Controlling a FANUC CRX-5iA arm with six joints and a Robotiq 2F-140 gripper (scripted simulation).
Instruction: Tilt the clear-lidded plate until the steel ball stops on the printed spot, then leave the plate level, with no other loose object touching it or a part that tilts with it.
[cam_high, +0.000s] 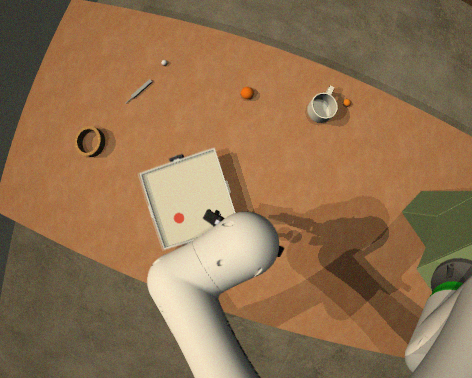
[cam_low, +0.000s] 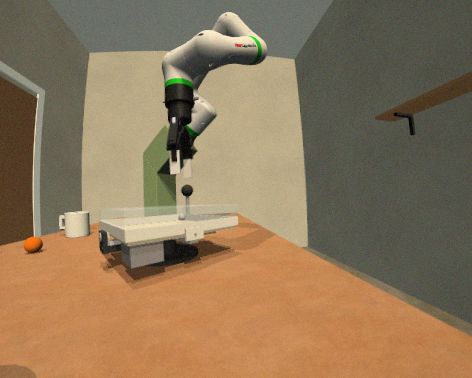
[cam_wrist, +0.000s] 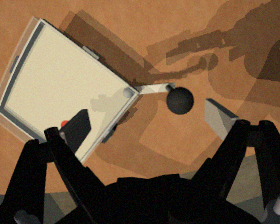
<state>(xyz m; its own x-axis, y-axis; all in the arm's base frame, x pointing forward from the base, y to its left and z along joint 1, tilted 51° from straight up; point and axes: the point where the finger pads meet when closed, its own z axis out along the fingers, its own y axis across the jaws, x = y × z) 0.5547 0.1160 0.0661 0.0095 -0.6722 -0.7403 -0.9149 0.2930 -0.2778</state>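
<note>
Hovering above the plate's (cam_high: 186, 197) black-knobbed lever (cam_wrist: 180, 101), my claw (cam_low: 180, 167) is spread wide, gripping nothing; the red spot (cam_high: 179, 218) shows near one corner.

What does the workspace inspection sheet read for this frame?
Surface: brown table, arm shadows across it.
Job's things: clear-lidded plate looks level; red spot; steel ball near the lever, off the spot.
Clutter: mug, two orange balls, ring, small white ball, thin grey tool; none touches the plate.
Grippers: gripper open, empty, above the lever's knob.
Cables: nothing seen.
Surroundings: green pedestal, wall shelf.
</note>
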